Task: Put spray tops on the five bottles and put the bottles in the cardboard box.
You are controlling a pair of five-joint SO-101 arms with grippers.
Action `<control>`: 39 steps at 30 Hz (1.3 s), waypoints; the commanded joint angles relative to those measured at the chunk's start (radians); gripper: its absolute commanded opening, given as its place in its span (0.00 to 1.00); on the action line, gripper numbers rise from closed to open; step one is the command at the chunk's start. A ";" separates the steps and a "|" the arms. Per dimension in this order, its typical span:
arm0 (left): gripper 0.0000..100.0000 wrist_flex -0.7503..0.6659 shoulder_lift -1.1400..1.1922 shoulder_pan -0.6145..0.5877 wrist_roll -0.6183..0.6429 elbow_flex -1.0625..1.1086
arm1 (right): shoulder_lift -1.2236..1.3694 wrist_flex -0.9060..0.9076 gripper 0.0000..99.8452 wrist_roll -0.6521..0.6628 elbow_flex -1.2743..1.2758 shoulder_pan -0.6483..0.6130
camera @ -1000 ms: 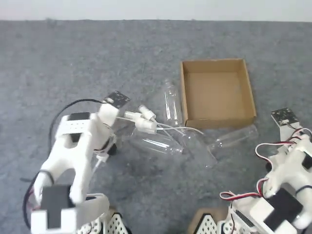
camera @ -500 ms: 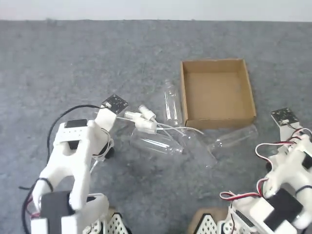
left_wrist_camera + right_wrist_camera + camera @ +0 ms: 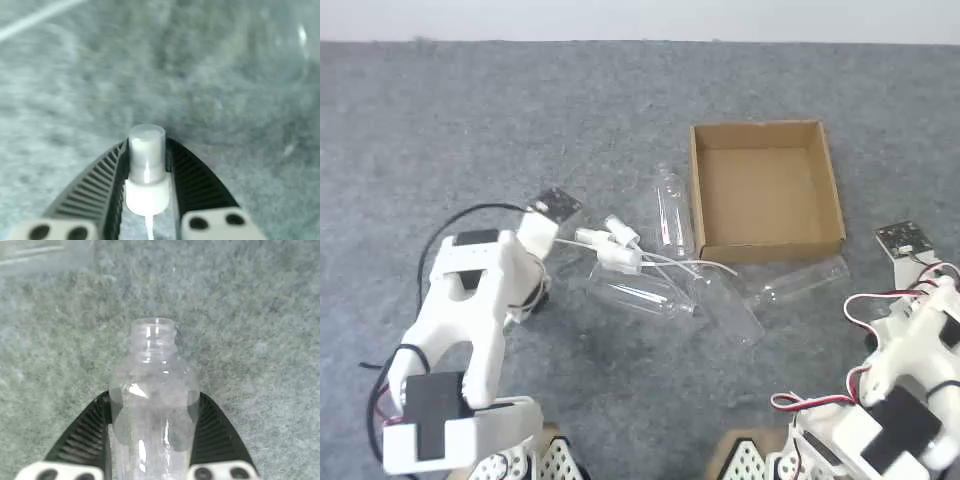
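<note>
Left gripper (image 3: 146,146) is clamping a white spray top (image 3: 146,170) between its 2 ribbed black fingers (image 3: 102,185), the cap standing upright in the grip with its thin dip tube running back toward the wrist. Ahead of those fingertips the grey carpet (image 3: 470,120) is lying bare, and farther off a curved clear wall is showing, too blurred to say which bottle it belongs to. Right gripper (image 3: 154,400) is squeezing a clear bottle (image 3: 154,365) by its body, the open, uncapped neck pointing away from the wrist and past the fingertips; another clear bottle (image 3: 45,255) is lying on the carpet well ahead of it and off to 1 side. In the high view the left arm (image 3: 470,300) is leaning out over the table, and a small cluster of loose spray tops (image 3: 610,245) with trailing tubes is lying just beside its wrist, on the side toward the right arm (image 3: 910,370). Past that cluster, 4 uncapped bottles are lying on their sides between the 2 arms: 1 (image 3: 672,210) just beside the outer wall of the cardboard box (image 3: 767,190), 1 (image 3: 640,292) near the tops, 1 (image 3: 725,300) touching it, and 1 (image 3: 798,280) along the box's near wall. That box is sitting open-topped, farther out on the table than the right arm's wrist.
</note>
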 commanded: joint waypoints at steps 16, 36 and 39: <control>0.01 0.005 -0.641 0.249 0.433 0.058 | -0.073 -0.018 0.29 0.009 -0.052 0.008; 0.01 -0.112 -0.640 0.249 0.463 0.179 | 0.079 0.189 0.27 -0.074 -0.299 -0.048; 0.01 -0.112 -0.640 0.249 0.463 0.182 | 0.128 0.189 0.27 -0.072 -0.302 -0.048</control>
